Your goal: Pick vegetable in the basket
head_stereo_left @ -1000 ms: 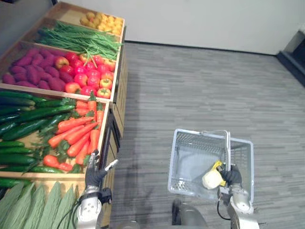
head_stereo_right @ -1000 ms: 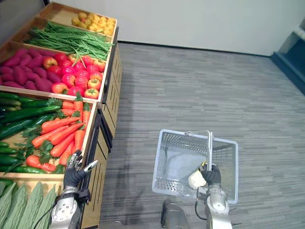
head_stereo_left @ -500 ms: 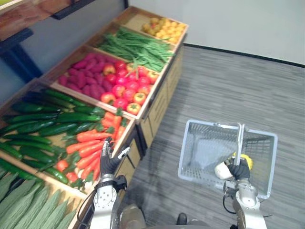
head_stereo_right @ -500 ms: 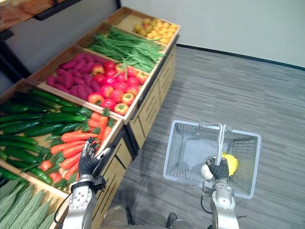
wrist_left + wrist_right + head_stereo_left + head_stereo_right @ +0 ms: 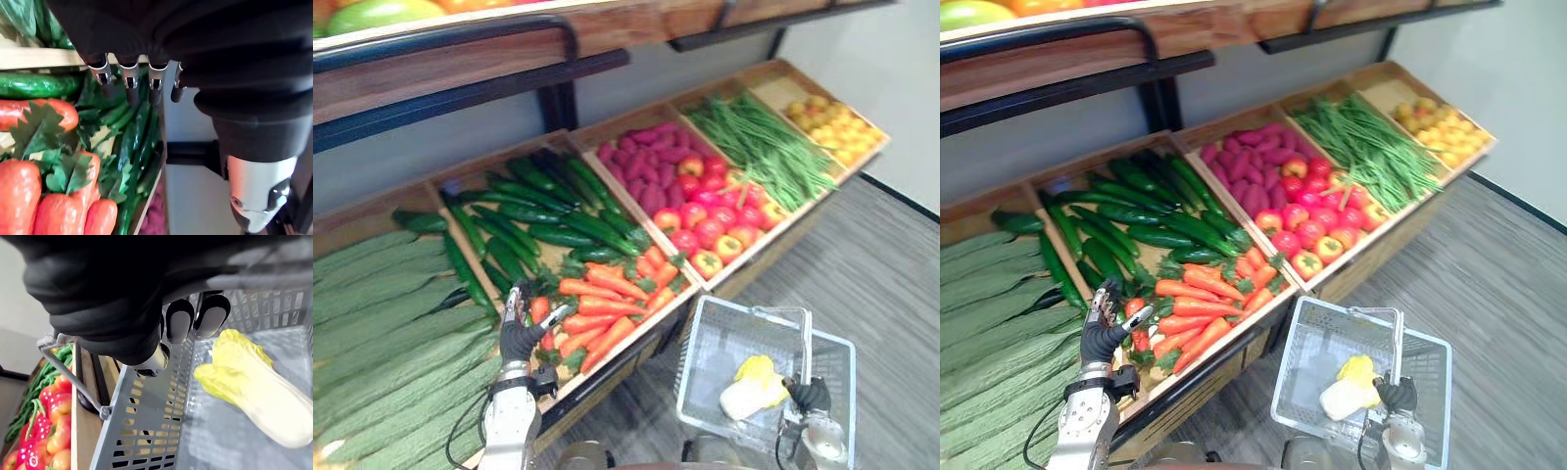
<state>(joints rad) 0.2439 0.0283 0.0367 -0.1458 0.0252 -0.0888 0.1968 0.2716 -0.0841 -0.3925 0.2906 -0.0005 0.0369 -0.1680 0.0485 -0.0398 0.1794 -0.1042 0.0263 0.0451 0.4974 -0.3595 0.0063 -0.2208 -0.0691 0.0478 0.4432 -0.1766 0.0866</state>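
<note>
At the far left lie long ridged gourds [image 5: 382, 323], then a bin of cucumbers [image 5: 524, 220]. The left hand [image 5: 519, 340] hovers at the near edge of that bin, where it meets the carrots [image 5: 602, 308], with its fingers straight and spread and nothing in them. The carrots look like the nearest vegetable to take. To the right, right beside the stand's front edge, the basket [image 5: 690, 343] hangs with a pale cabbage [image 5: 752, 385] lying in it. The right hand [image 5: 810, 394] has its fingers curled round the handle [image 5: 803, 343]. The risk I see is the left hand closing on leafy tops rather than a carrot's body, so that it slips loose. The carrots are heaped close together, so a pull could also tip a neighbour over the front edge.
</note>
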